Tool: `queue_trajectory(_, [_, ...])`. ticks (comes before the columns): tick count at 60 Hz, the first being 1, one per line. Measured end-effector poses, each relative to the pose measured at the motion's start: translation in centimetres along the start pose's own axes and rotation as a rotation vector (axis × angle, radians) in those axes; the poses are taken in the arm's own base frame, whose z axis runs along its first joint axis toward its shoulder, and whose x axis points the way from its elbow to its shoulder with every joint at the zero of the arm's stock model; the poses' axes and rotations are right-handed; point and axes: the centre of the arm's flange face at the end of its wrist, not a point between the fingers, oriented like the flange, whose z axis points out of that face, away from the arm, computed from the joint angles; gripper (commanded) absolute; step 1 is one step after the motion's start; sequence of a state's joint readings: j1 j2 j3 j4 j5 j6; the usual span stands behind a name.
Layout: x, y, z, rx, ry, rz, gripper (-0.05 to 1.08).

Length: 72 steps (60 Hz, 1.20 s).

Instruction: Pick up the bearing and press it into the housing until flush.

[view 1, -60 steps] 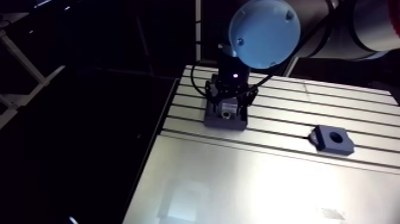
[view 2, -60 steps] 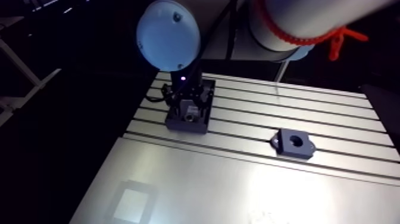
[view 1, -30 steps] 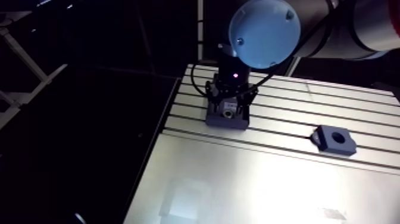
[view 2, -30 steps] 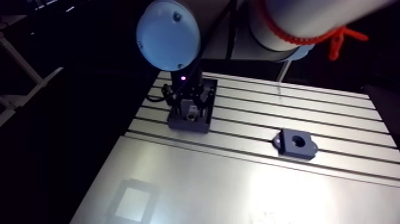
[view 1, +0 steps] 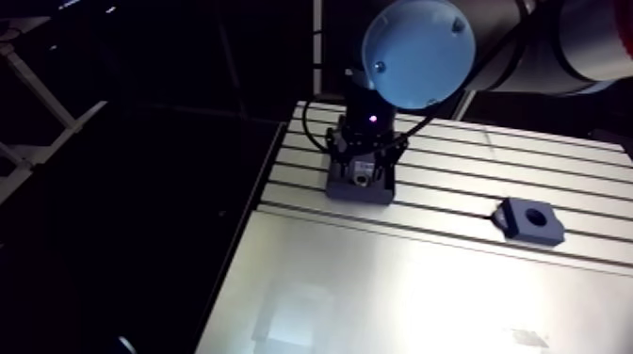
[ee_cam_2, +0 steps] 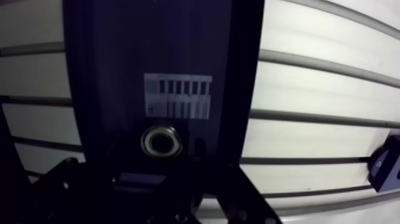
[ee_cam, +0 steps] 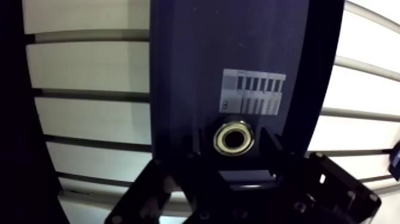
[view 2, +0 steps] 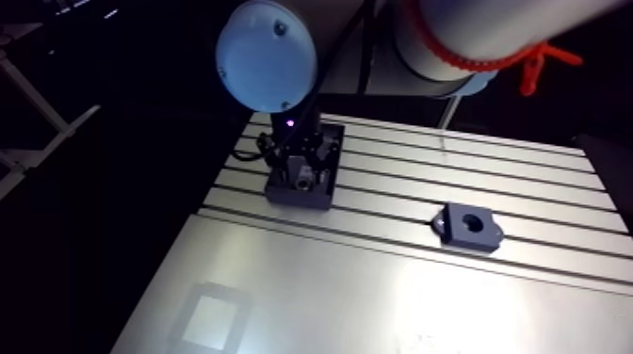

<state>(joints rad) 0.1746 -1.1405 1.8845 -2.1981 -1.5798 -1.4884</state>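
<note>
Pincer is down over a dark holder block that sits flat on the slotted part of the surface, near its far left corner in the arm view. Bearing is in a round pocket in that block: metallic ring, dark bore, lying flat with its axis pointing up at the wrist camera. Wrist view has the pincer spread, with one finger on either side of the ring and a thin dark gap at each side, so it isn't pinching anything. It's dim down there, so I can't tell how far the tips reach below the ring's top face. A pale label with a row of dark bars is on the block just ahead of the bearing. Block lies across several slots, long side running away from the pincer. Housing is a separate dark block with a round bore through its top face, flat on the slotted surface, well apart from the holder block and off to its right in the arm view. One corner of it shows at the edge of the wrist view, beside the pincer. The surface nearer the arm camera is a smooth sheet with a pale square patch on it.
</note>
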Motion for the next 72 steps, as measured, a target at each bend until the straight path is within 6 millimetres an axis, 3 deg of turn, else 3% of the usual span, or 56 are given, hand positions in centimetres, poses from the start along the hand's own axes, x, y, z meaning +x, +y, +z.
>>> queue_trajectory(41, [0.08,0.04,0.44,-0.003,-0.007,0.000,0.45])
queue_trajectory(72, [0.10,0.08,0.39,-0.003,-0.005,0.001,0.57])
